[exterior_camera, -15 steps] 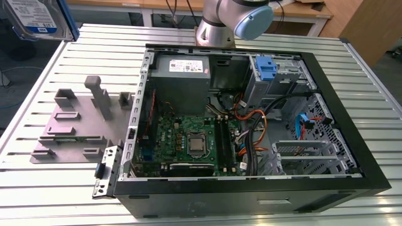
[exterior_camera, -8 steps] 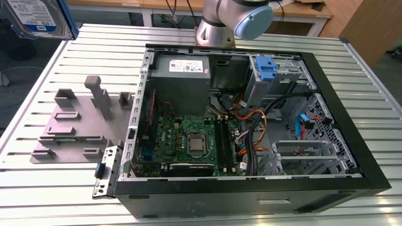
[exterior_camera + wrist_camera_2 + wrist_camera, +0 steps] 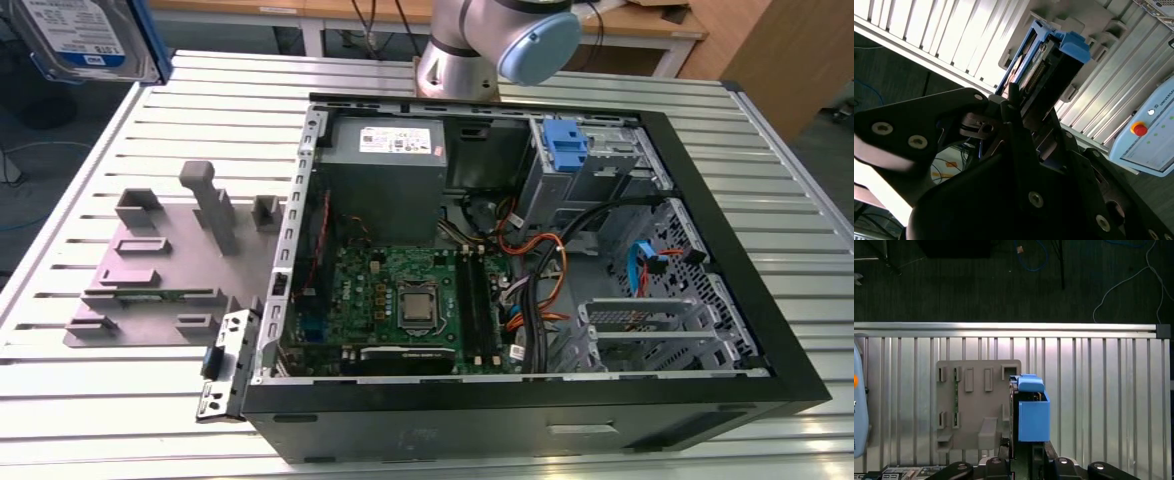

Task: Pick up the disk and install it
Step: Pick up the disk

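In the second wrist view the black gripper [image 3: 1016,107] clamps the disk [image 3: 1049,60] edge-on, so that its blue bracket and a row of connector pins face the camera. Behind the disk lie the ribbed metal bench [image 3: 929,30] and a grey plastic stand [image 3: 1094,20]. A pale-blue pendant [image 3: 1149,145] with a red button [image 3: 1139,129] sits well apart from the disk.

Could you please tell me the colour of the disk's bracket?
The bracket on the disk is blue, clearest in the first wrist view.
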Available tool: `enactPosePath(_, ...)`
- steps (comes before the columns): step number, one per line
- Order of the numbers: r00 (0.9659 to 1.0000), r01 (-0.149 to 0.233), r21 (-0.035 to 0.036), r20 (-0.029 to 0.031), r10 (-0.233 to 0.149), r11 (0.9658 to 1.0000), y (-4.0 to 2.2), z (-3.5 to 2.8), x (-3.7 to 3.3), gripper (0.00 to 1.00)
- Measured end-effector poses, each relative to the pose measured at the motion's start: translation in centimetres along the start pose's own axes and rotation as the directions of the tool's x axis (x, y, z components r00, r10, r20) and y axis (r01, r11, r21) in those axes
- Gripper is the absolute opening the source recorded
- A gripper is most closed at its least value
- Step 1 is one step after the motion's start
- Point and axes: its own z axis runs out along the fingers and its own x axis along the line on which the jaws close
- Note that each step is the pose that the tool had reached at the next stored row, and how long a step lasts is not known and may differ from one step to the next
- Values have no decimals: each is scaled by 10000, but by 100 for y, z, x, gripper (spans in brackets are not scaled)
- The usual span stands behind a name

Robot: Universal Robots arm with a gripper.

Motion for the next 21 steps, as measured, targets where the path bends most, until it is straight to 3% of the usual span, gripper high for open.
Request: enactPosePath(21, 10000, -2, 0, 0, 2, 10000, -152, -1, -20, 35)
